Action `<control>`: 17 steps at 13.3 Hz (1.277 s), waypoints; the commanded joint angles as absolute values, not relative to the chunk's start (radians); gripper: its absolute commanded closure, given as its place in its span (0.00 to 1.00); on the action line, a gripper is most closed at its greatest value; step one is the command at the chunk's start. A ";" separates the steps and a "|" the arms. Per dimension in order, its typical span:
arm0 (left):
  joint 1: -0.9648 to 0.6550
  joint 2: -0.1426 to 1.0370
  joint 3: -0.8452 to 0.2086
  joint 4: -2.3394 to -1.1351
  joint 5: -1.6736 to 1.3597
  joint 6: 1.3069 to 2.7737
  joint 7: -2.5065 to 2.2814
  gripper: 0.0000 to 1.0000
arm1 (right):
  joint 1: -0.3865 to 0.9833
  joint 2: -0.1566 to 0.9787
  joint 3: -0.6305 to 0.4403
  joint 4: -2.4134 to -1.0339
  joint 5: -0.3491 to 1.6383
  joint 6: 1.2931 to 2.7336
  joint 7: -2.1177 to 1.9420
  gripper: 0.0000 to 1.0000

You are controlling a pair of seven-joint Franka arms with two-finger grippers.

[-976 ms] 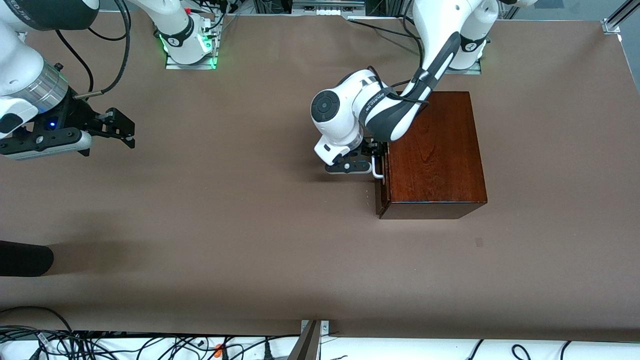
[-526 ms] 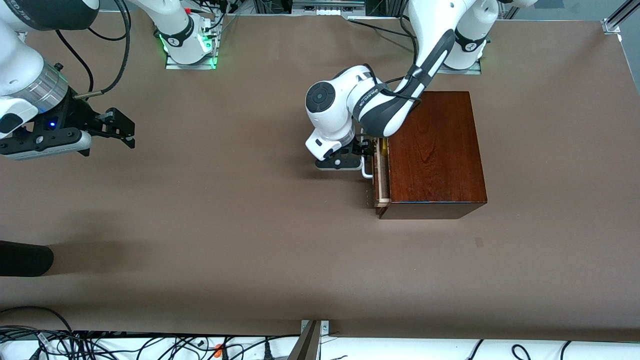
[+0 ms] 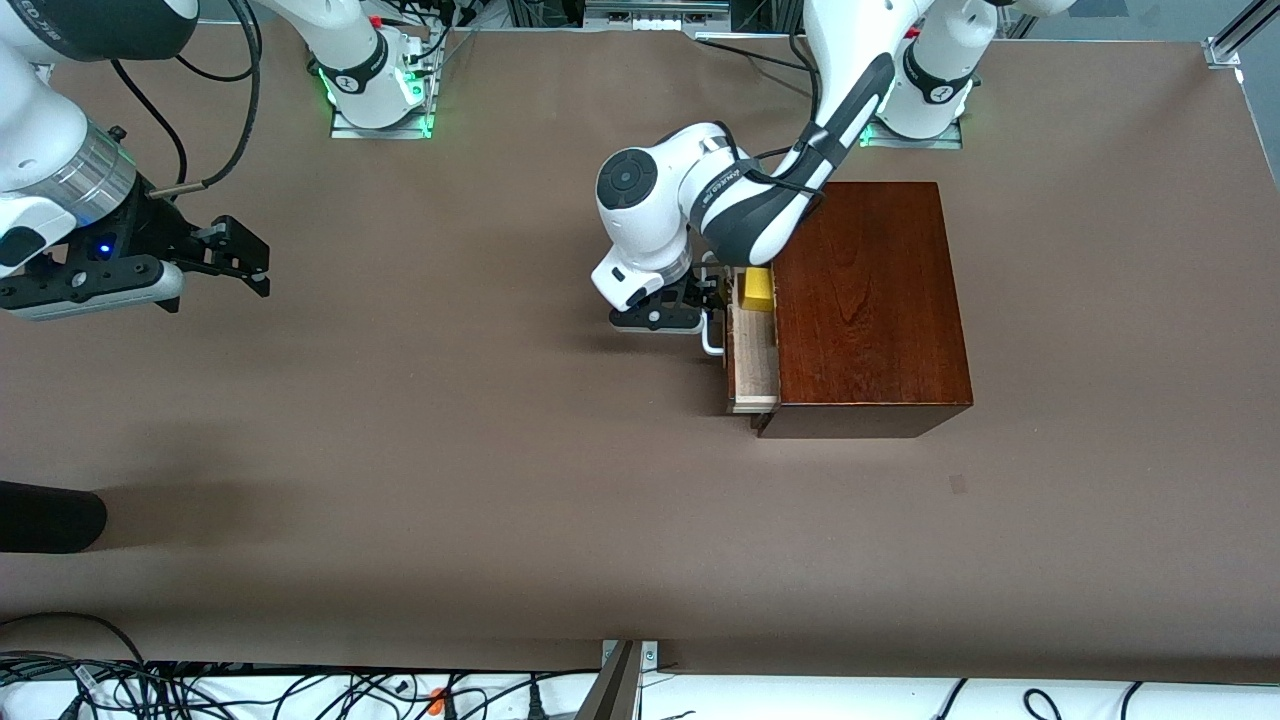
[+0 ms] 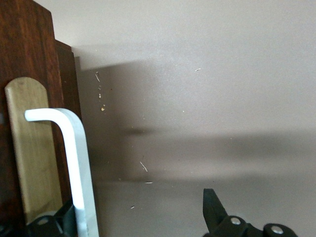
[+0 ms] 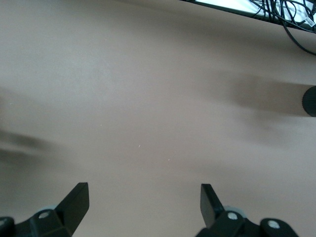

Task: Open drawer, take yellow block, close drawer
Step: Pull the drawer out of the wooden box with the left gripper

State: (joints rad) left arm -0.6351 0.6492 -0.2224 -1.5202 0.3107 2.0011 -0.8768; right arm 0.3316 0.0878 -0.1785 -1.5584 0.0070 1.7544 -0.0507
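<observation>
Box [image 3: 870, 300] of glossy dark wood, resting on the brown table [image 3: 500, 450] toward the left arm's end. Serves as the landmark below.

Nearest the front camera, well apart from the box and toward the right arm's end: a dark rounded object [image 3: 50, 517] at the edge of the view.

On the box's face turned toward the right arm's end: the drawer [image 3: 752, 365], pulled partway out and showing its pale wood floor. On the drawer front [image 4: 27, 49]: the white bar handle [image 3: 711, 338], seen close up in the left wrist view [image 4: 79, 163].

Inside the drawer, just beside the box's face and farther from the camera than the handle: the yellow block [image 3: 757, 290], partly covered by the left arm.

At the handle: the left gripper [image 3: 712, 298], fingers spread wide and unclenched [image 4: 133, 217], with the bar between them, close against one finger [image 4: 52, 223] and well clear of the other.

Well apart from the box, over bare table at the right arm's end: the right gripper [image 3: 250, 262], waiting, fingers released and grasping nothing [image 5: 143, 197].
</observation>
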 commanded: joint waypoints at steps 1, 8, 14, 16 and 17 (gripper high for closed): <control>-0.713 0.730 -0.250 -1.450 0.250 2.085 -0.896 0.00 | 0.328 0.087 -0.184 -1.548 0.017 1.743 -0.064 0.00; -0.721 0.729 -0.249 -1.456 0.255 1.959 -0.891 0.00 | 0.328 0.089 -0.184 -1.548 0.017 1.743 -0.064 0.00; -0.723 0.753 -0.250 -1.431 0.244 2.017 -0.900 0.00 | 0.327 0.089 -0.184 -1.548 0.017 1.743 -0.066 0.00; -0.721 0.758 -0.250 -1.396 0.239 2.023 -0.900 0.00 | 0.328 0.089 -0.184 -1.548 0.017 1.743 -0.066 0.00; -0.721 0.758 -0.252 -1.381 0.236 2.023 -0.899 0.00 | 0.328 0.089 -0.184 -1.548 0.017 1.743 -0.066 0.00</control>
State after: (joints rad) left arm -0.6800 0.6768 -0.2059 -1.4875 0.3112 1.9402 -0.8709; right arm 0.3314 0.0878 -0.1827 -1.5585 0.0070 1.7544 -0.0508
